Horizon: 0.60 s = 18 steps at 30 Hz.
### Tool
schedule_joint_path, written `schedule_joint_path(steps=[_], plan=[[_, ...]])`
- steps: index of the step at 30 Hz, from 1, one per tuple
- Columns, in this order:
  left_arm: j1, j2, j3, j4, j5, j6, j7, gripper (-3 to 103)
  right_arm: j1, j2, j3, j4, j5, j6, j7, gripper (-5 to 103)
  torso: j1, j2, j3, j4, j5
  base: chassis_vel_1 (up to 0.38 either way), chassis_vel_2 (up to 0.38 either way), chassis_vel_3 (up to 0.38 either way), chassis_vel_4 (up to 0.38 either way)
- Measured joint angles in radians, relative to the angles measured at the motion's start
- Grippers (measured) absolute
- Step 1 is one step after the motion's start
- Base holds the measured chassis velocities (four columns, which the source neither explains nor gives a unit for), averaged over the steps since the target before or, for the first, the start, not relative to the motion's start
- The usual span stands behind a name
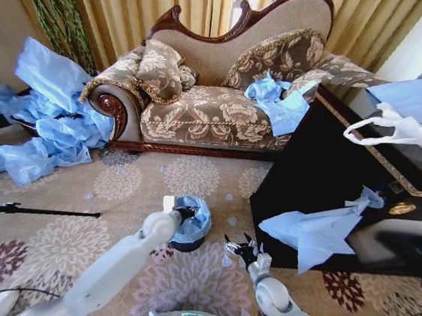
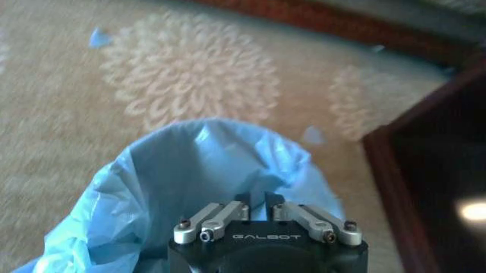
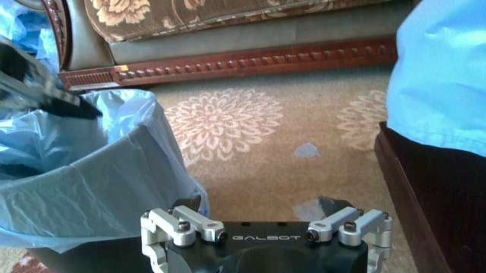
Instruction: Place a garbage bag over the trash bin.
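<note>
The left gripper [image 1: 184,212] is seen at the rim of the trash bin [image 1: 184,243], its jaws drawn together; whether a fold of the garbage bag [image 1: 194,221] is pinched cannot be told. The bag is draped over the bin's mouth on the carpet [image 1: 74,242]. The right gripper [image 1: 242,248] is held spread wide and empty just beside the bin. Risk is judged: the thin film may be dragged off the rim on withdrawal, or the light bin tipped by a nudge.
</note>
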Motion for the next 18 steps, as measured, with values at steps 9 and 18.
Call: schedule_joint_path(steps=[9,18], plan=[[-0.070,-0.091,0.019,0.150,-0.055,0.016,-0.127,0,-0.005,-0.017,0.020,-0.002,0.009,0.001,-0.002,100,0.000,0.000,0.000,0.0001,-0.0001,0.000,0.000,0.000,0.000],[-0.135,-0.156,0.025,0.358,-0.032,0.017,-0.105,0,0.013,-0.036,0.012,0.005,0.027,-0.004,0.002,100,0.000,0.000,0.000,0.0000,-0.0002,0.000,0.000,0.000,0.000]])
